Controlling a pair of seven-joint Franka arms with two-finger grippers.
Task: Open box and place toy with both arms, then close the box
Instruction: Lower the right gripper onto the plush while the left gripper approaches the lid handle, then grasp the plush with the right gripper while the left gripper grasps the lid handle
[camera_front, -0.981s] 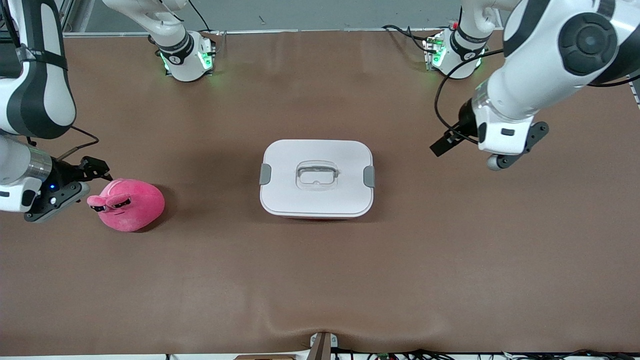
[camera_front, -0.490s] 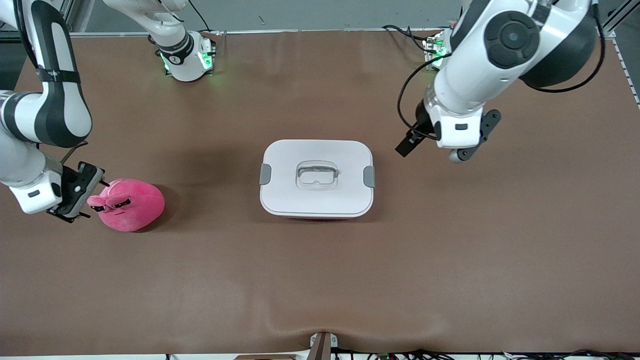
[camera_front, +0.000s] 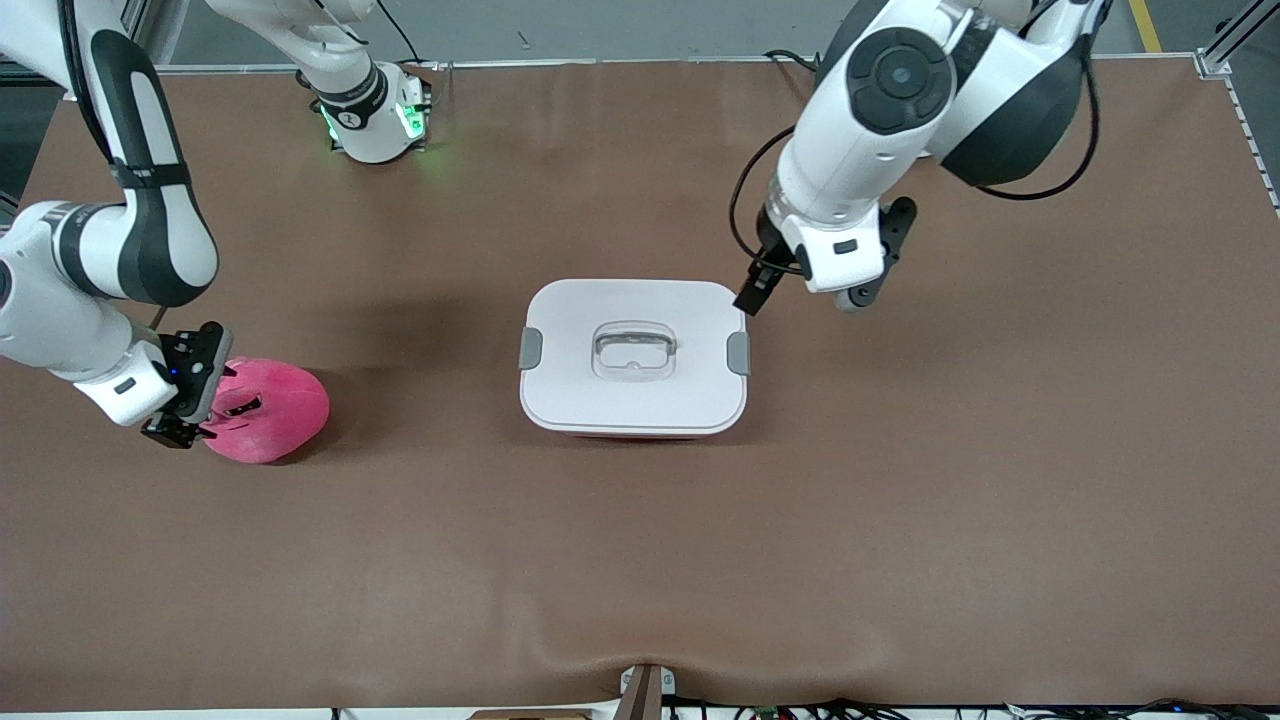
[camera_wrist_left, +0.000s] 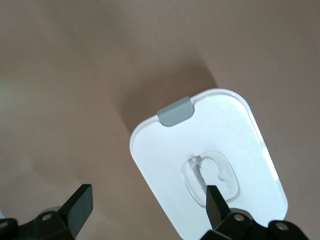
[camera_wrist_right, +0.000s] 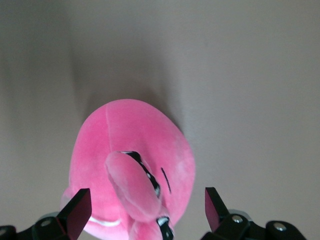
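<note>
The box (camera_front: 632, 400) sits mid-table with its white lid (camera_wrist_left: 165, 150) on. A clear handle (camera_front: 633, 350) is recessed in the lid's middle and a grey clip (camera_front: 738, 352) sits at each end. My left gripper (camera_front: 785, 290) hangs open over the box's corner at the left arm's end. In the left wrist view the left gripper (camera_wrist_left: 147, 202) has one finger over the lid and one over the table. The pink toy (camera_front: 275, 410) lies toward the right arm's end. My right gripper (camera_front: 197, 395) is open astride its face end; the toy (camera_wrist_right: 135, 150) shows between the fingers, untouched.
The brown table mat (camera_front: 640, 560) spreads wide around the box and the toy. Both arm bases (camera_front: 375, 115) stand along the table's edge farthest from the front camera.
The left arm has swung from its end of the table to the box's corner. The right gripper has turned and moved over the toy's face. The box and the toy have not moved.
</note>
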